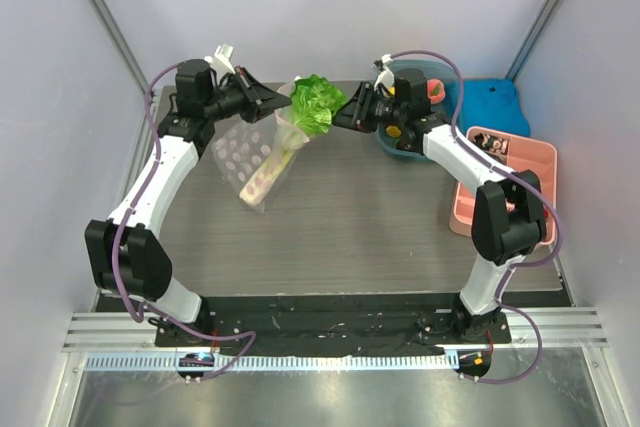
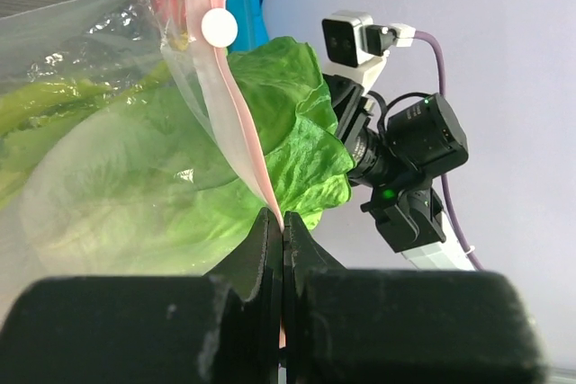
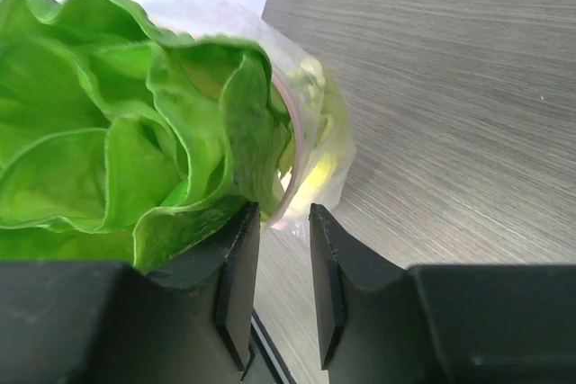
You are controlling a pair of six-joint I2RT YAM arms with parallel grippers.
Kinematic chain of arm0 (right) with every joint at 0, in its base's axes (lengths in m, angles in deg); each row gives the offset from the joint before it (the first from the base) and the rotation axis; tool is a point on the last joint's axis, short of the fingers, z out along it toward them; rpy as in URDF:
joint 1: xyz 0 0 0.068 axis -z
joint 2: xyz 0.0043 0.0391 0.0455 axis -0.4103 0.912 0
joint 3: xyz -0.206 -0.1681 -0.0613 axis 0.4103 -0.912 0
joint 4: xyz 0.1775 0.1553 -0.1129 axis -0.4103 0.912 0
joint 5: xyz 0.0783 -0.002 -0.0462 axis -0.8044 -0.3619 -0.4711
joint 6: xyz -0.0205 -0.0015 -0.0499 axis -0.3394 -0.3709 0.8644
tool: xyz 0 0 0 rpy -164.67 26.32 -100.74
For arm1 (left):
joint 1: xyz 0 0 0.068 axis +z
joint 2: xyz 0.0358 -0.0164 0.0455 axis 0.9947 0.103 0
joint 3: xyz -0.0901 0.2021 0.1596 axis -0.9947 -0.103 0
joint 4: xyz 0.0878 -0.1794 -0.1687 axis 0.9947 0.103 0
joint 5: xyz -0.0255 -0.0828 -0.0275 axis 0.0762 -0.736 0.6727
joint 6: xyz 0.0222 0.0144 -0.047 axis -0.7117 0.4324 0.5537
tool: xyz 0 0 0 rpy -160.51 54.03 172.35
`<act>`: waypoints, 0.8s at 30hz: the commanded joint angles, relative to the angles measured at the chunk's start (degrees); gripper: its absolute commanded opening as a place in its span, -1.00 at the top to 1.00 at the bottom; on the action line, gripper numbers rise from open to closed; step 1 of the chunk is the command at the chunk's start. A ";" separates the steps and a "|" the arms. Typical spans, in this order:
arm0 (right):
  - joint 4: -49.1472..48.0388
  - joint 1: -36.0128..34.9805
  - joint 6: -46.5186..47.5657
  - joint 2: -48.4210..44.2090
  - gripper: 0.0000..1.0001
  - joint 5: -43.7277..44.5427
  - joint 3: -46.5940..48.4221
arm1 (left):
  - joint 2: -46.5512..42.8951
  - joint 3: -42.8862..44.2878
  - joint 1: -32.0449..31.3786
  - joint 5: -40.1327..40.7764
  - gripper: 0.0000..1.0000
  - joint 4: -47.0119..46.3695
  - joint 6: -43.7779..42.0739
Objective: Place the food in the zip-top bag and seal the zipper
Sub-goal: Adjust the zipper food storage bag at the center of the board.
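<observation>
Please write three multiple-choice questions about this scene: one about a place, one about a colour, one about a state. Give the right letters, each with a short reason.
1. Where is the lettuce head?
A. in the blue bowl
B. in the mouth of the zip-top bag, leaves sticking out
C. flat on the tabletop

2. What colour is the tray?
A. pink
B. yellow
C. black

3. What is the left tool doing?
A. standing wide open
B. shut on a banana
C. shut on the zipper

Answers:
1 B: its lower part shows through the clear plastic.
2 A: the top view shows it pink.
3 C: its fingers meet on the pink strip.
</observation>
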 commanded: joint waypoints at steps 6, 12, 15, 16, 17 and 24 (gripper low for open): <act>1.46 -0.88 3.42 2.22 0.44 5.37 3.87 | -3.17 1.13 -0.18 -2.95 0.99 -6.27 0.08; -1.77 -0.88 0.09 3.80 0.44 4.93 4.93 | -2.91 0.95 -0.18 -3.83 1.00 -6.19 0.26; -6.79 -1.06 -3.26 4.42 0.42 2.91 4.49 | -2.90 0.78 -0.18 -4.00 1.00 -5.83 0.35; -6.02 -1.23 -3.35 4.85 0.42 1.52 5.19 | -2.90 0.69 -0.18 -4.09 0.99 -5.75 0.44; -5.66 -1.58 -3.61 5.99 0.42 0.55 6.24 | -2.99 0.69 -0.18 -4.09 1.00 -5.57 0.35; -1.18 -3.78 0.78 8.02 0.39 -1.75 8.62 | -3.52 0.07 -0.18 -4.18 0.99 -5.48 0.35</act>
